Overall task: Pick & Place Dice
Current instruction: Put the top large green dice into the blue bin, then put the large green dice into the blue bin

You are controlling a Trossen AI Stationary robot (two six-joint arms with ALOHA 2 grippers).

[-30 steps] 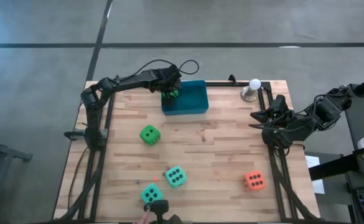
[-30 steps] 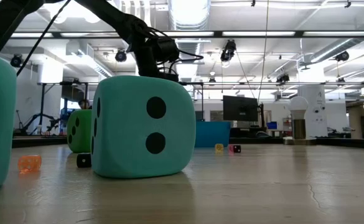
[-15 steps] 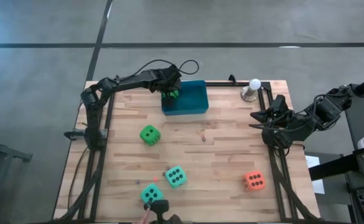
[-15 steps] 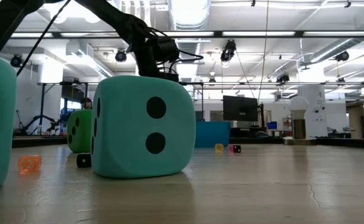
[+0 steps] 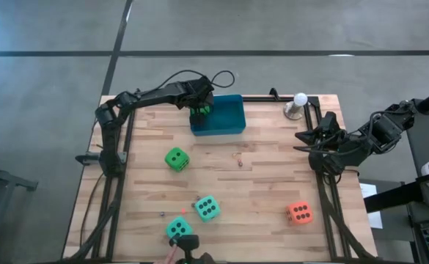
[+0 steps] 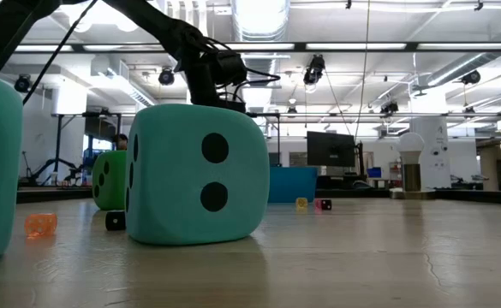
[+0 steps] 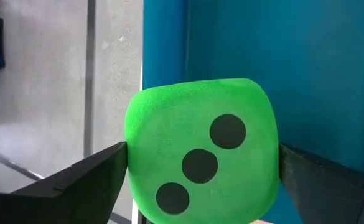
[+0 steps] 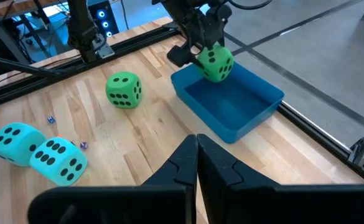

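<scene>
Left gripper has a green die pinched and hanging over the tray

Fingers press both flanks of that bright green die, three-pip face showing, above the left end of the blue tray. Out on the wooden table: the second green die left of centre, two teal dice near the front edge, the orange-red die front right. Right gripper waits by the right edge, fingers pressed together on nothing

Green three-pip die; blue tray
</scene>
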